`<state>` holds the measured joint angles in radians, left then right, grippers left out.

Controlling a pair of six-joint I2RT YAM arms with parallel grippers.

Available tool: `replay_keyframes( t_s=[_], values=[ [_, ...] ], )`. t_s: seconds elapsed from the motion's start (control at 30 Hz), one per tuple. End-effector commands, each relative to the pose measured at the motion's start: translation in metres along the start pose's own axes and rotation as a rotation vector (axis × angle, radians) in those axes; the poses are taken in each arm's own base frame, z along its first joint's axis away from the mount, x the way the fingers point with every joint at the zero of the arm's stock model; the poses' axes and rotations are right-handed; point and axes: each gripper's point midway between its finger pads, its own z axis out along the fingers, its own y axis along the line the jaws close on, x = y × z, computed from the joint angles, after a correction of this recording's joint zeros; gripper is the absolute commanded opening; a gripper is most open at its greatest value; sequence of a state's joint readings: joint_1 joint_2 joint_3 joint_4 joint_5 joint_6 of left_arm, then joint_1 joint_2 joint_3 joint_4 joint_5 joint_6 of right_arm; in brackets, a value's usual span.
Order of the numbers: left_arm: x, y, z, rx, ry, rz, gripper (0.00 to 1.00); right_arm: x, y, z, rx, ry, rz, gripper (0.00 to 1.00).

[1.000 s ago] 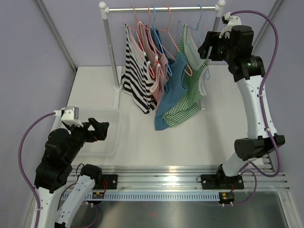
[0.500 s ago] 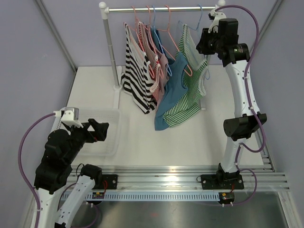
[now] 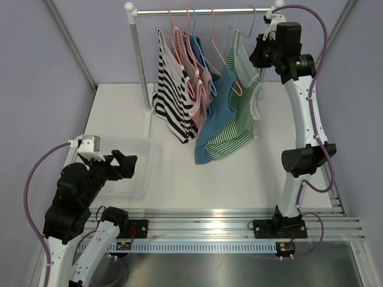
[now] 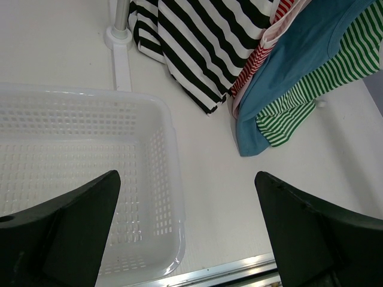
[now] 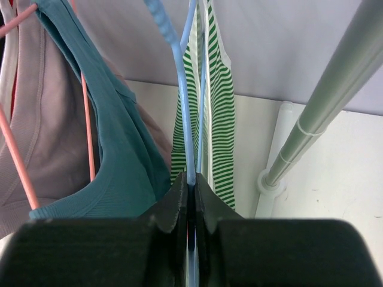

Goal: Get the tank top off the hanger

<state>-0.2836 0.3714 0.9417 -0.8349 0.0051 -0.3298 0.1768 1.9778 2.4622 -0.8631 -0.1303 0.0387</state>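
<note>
- Desk (image 3: 239, 173): carries the rack and the basket. The hung garments' hems come down near it.
- Rack (image 3: 203, 11): the rail holds a row of hangers. Mine is at the right end, close to the right post. I judge the lift must go straight up off the rail, without swinging into that post.
- Basket (image 4: 170, 149): white, empty, under my left claw and right next to the foot of the rack's left post. It is the likely drop place.
- Top (image 5: 221, 119): green-striped, hung on the blue hanger at the rail's right end, just beside a blue top (image 5: 119, 137).
- Hanger (image 5: 179, 89): its blue wire runs straight down into my right jaws.
- Right claw (image 5: 191, 179): closed on the hanger wire. Recommendation: hold firm, raise until the hook is off the rail, then draw it away from the neighbours so that no strap snags.
- Left claw (image 4: 185, 174): wide open and holding nothing. It should next take the top's hem and pull it down off the hanger.
</note>
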Motion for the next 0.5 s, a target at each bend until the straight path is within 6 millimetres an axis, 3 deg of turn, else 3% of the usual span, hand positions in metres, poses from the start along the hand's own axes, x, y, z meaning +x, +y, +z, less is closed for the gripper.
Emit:
replay_keyframes(
  t_s=[0.0,0.17,0.33,0.4,0.43,0.47],
  values=[
    [-0.011,-0.007,-0.007,0.034,-0.036,0.012,0.99,-0.065,0.014,-0.050,-0.014,-0.202,-0.008,0.00],
    [-0.016,-0.012,-0.013,0.054,-0.041,0.014,0.99,-0.090,0.017,-0.079,-0.007,-0.284,-0.011,0.00],
    [-0.024,-0.026,-0.020,0.119,-0.054,0.014,0.99,-0.092,0.016,-0.101,0.015,-0.293,-0.014,0.00],
    [-0.032,-0.035,-0.022,0.159,-0.061,0.016,0.99,-0.095,0.017,-0.120,0.024,-0.312,-0.021,0.00],
    [-0.035,-0.041,-0.023,0.188,-0.061,0.017,0.99,-0.087,0.015,-0.118,0.029,-0.290,-0.021,0.00],
    [-0.039,-0.046,-0.021,0.209,-0.065,0.019,0.99,-0.095,0.018,-0.137,0.027,-0.329,-0.024,0.00]
  ],
)
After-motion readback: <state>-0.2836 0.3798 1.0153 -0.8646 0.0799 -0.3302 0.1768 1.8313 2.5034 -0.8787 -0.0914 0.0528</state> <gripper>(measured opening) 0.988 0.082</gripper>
